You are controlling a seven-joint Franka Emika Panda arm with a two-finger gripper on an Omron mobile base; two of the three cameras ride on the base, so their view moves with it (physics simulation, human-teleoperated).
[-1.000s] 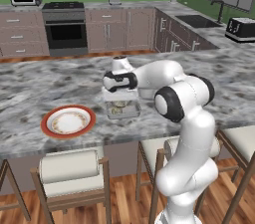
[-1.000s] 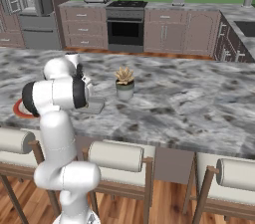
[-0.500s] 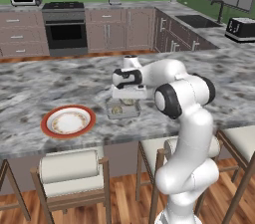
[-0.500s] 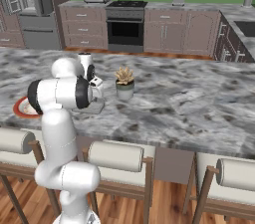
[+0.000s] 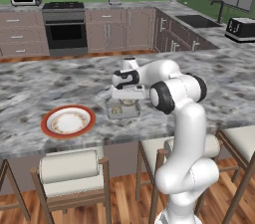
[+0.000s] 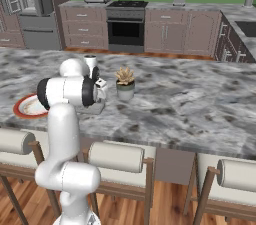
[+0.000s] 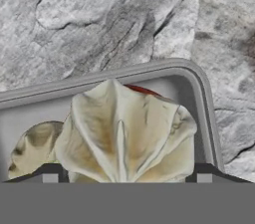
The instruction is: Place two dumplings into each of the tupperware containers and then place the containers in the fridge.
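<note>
My gripper [image 5: 127, 97] hangs low over a translucent grey tupperware container [image 5: 110, 114] on the marble island, shut on a pale, pleated dumpling [image 7: 124, 128]. That dumpling spans the whole gap between the two fingertips [image 7: 50, 174], just above the container's right corner [image 7: 199, 83]. A second dumpling [image 7: 35, 148] lies on the container floor to its left, also visible as a small tan ball [image 5: 117, 110]. From the right, the arm hides most of the container [image 6: 92, 109]. The tall grey fridge [image 6: 30, 9] stands at the far back left.
A round red-rimmed plate [image 5: 50, 118] sits left of the container, seen again behind the arm [image 6: 20, 111]. A small potted plant [image 6: 124, 83] stands right of the hand. Padded stools [image 5: 69, 168] line the island's near edge.
The hand has shifted a little to the right and lowered over the container, carrying the dumpling. Its jaws keep the same spread.
</note>
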